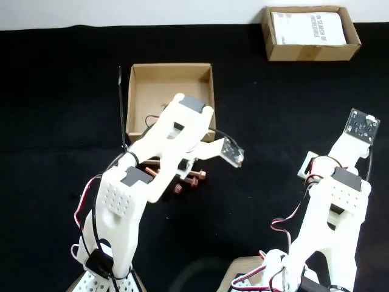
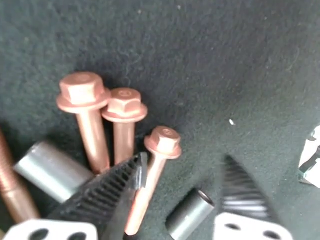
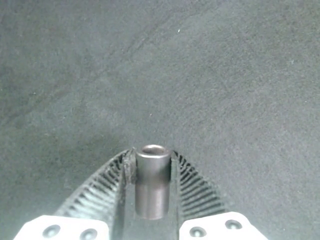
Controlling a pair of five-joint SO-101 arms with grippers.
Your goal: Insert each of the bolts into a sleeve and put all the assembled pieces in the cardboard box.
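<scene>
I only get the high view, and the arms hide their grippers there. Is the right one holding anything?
Observer: Yes. The right gripper is shut on a sleeve, clamped between both fingers.
Operator: And the left?
Observer: The left gripper is open, low over the bolts, with one finger against a bolt along its shank.
Operator: Any loose sleeves there?
Observer: Two: a grey sleeve beside the bolts and a dark sleeve seen between the open fingers.
</scene>
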